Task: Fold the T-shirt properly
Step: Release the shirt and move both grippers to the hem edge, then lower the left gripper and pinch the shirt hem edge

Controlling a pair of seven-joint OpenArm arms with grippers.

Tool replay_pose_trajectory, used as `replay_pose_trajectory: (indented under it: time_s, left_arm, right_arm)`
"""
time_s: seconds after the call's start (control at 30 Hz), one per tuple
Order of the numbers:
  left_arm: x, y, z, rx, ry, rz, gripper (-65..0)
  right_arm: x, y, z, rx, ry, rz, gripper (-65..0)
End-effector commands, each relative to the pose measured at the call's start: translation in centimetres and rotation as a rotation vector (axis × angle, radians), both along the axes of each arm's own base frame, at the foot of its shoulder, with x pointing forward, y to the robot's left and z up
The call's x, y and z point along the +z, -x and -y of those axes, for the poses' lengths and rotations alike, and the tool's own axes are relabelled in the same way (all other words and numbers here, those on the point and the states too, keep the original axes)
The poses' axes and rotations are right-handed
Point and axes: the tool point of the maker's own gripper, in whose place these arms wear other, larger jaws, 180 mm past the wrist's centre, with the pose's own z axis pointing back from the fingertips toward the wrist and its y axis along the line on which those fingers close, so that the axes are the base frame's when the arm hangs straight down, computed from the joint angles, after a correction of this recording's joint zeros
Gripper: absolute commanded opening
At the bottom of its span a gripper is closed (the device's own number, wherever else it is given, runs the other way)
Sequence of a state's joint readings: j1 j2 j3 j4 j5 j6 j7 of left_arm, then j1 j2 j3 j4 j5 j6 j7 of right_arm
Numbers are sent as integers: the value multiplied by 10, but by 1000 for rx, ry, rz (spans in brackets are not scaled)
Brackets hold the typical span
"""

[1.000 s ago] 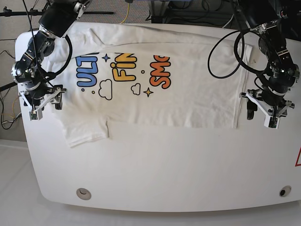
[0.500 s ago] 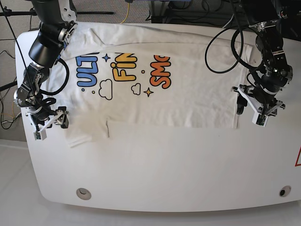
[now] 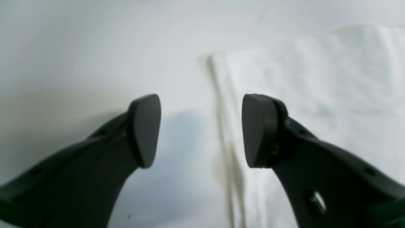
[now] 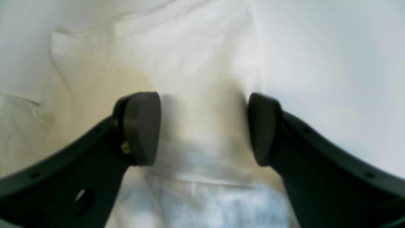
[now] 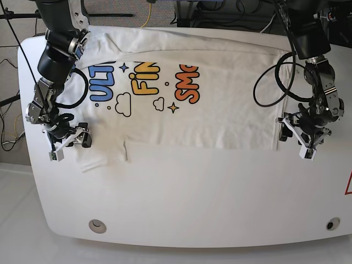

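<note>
The white short-sleeved cloth T-shirt (image 5: 181,93) with blue, yellow and orange cartoon lettering, small clouds and stars is lying print-up across the far half of the white rounded table (image 5: 192,192). Its body is stretching sideways in the base view, and one short sleeve (image 5: 102,154) is sticking out toward the near edge at that view's left. The straight hem (image 5: 278,118) is running along that view's right end.

The right gripper (image 5: 69,144) is hanging low over that sleeve. In its wrist view its dark curved fingers (image 4: 140,126) are standing wide apart with white cloth (image 4: 196,95) showing between and beneath them; nothing is being clamped.

The left gripper (image 5: 300,137) is hovering at the hem. Its dark fingers (image 3: 145,129) are likewise spread wide, straddling the stitched edge of the cloth (image 3: 221,126): one pad is sitting over bare table (image 3: 79,63), the other over the fabric (image 3: 316,79). It is holding nothing. Whether either gripper's fingertips are touching the surface below cannot be told.

Black cables (image 5: 269,82) are looping from both arms over the shirt.
</note>
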State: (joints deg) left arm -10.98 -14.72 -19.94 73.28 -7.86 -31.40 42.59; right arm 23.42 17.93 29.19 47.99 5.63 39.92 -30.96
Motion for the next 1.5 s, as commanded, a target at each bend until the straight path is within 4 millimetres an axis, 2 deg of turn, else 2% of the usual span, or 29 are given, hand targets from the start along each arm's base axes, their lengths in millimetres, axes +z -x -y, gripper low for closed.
replay_pose_trajectory:
  time_s: [0.0,0.2,0.33,0.53,0.87,0.93,1.2,1.27,1.47]
  left_arm:
    - [12,-15,-9,22,18,48,-261]
    - [17,-20,-9,33,26,78,-253]
    - [25,-24,-10,34,25,117,-235]
    - [27,-28,-12,45,34,141,-216]
    - [16,-34,-21,59,37,126,-225]
    - [8,-34,-14,43,65,108,-228]
    - [6,-35,-2,2,78,87,-232]
    - [5,-31,0,-4,77,85,-231]
    - [2,-25,-4,4,69,68,-231]
  right_arm:
    - [21,-16,13,-17,12,69,-235]
    - [22,-22,13,-15,2,87,-231]
    - [15,-27,15,-20,-23,72,-225]
    - [11,-29,15,-18,-33,56,-219]
    - [7,-30,8,-11,-44,48,-217]
    - [3,-27,6,-14,-52,47,-232]
    - [-2,-23,0,0,-49,29,-306]
    - [5,-28,1,4,-41,56,-290]
    - [4,-28,-1,3,-47,55,-260]
